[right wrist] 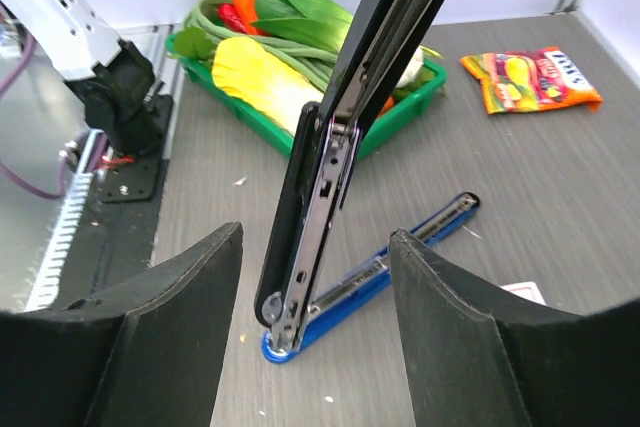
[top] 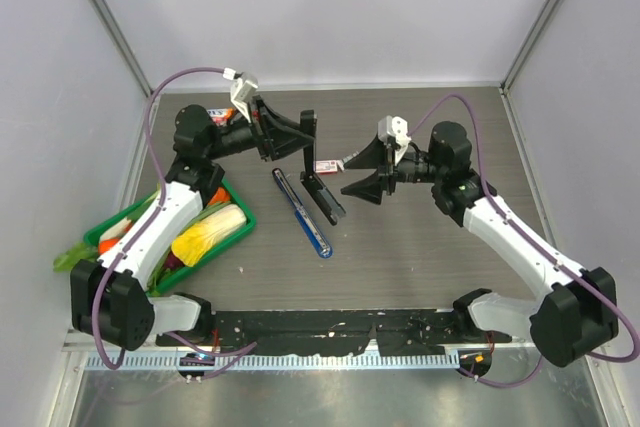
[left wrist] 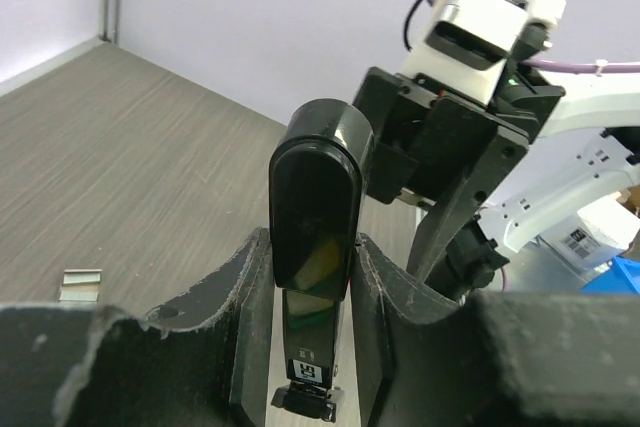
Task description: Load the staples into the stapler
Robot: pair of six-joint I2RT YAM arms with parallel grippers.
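The stapler is black and hangs open in the air; a separate blue object (top: 303,215) lies flat on the table. My left gripper (top: 307,143) is shut on the upper end of the stapler and holds it raised. My right gripper (top: 364,175) is open and empty, just right of the stapler. In the right wrist view the raised rail (right wrist: 322,209) and blue object (right wrist: 405,252) lie ahead between its fingers (right wrist: 170,297). The staples (left wrist: 80,285), a short silvery strip, lie on the table in the left wrist view.
A green tray (top: 236,233) of vegetables sits at the left under my left arm, also in the right wrist view (right wrist: 395,107). A small red-and-white box (top: 325,164) lies between the grippers. An orange snack packet (right wrist: 530,77) lies beyond the stapler.
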